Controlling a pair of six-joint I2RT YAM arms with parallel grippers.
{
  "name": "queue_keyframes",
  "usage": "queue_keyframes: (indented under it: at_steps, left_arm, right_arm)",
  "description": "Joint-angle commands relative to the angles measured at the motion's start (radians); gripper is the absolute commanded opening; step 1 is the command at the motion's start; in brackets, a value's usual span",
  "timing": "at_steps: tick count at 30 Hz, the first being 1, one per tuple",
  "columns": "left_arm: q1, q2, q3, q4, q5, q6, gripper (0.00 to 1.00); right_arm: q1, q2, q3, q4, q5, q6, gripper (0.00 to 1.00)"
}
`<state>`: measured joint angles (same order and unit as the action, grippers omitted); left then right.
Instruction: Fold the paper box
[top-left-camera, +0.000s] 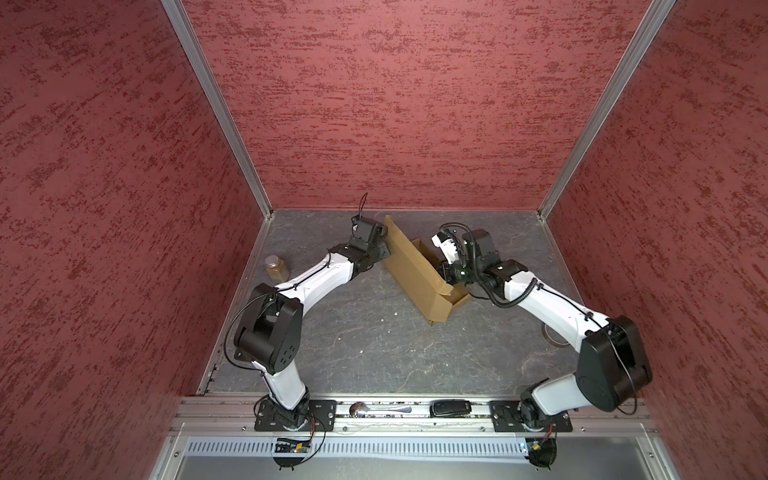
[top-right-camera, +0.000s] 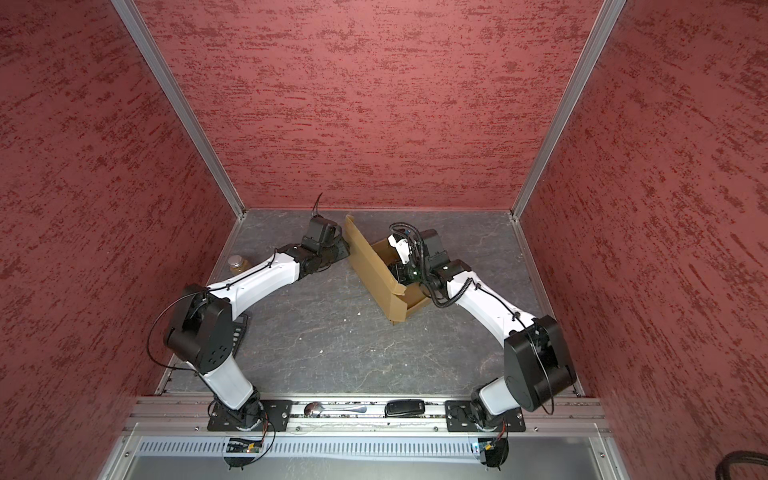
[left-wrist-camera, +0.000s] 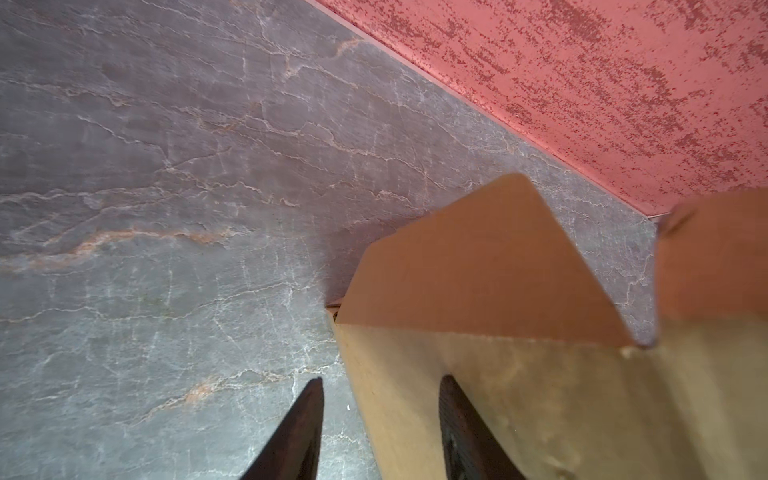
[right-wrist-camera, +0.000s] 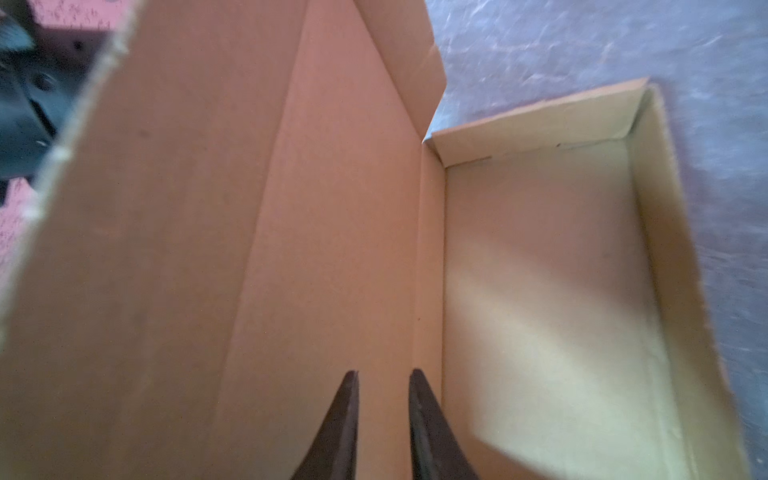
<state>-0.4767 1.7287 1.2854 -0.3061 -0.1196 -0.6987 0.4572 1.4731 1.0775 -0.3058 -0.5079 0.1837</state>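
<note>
Both arms close in on the box (top-left-camera: 411, 270), its lid standing up.
Only the wrist views show the jaws: left gripper (left-wrist-camera: 380, 378) parted and empty outside the lid, right gripper (right-wrist-camera: 384, 372) barely parted and empty inside.

Plain tan-brown corrugated paper box (top-left-camera: 415, 270), unprinted, paler yellow where light strikes its inside. Grey table (top-left-camera: 374, 340) with a slate-like pattern of thin white veins and a few orange streaks. Pinkish-red walls (top-left-camera: 395, 104), mottled all over with darker red flecks. Left arm (top-left-camera: 316, 278) and right arm (top-left-camera: 552, 311), both white with black joints and black cables. Clear jar (top-left-camera: 277, 268) with amber-brown contents and a greyish lid. Shiny silver spoon (top-left-camera: 374, 409).
</note>
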Motion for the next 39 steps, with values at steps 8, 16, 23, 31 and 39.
queue_keyframes:
  at_steps: [8, 16, 23, 31, 39]
  left_arm:
    - [-0.017, -0.155, -0.123, -0.002, 0.035, -0.009, 0.47]
    - [-0.094, -0.252, -0.217, 0.008, 0.043, -0.066, 0.47]
    - [-0.115, -0.224, -0.224, 0.022, 0.037, -0.087, 0.47]
    - [-0.092, -0.137, -0.186, 0.059, 0.06, -0.088, 0.47]
    - [-0.067, -0.018, -0.079, 0.094, 0.11, -0.072, 0.47]
  right_arm:
    - [0.006, -0.07, -0.062, 0.063, 0.022, 0.016, 0.22]
    - [0.008, -0.104, -0.165, 0.12, -0.096, 0.005, 0.18]
    - [0.03, -0.151, -0.275, 0.229, -0.179, 0.036, 0.17]
    - [0.085, -0.153, -0.314, 0.278, -0.199, 0.058, 0.17]
    - [0.131, -0.113, -0.299, 0.324, -0.178, 0.089, 0.17]
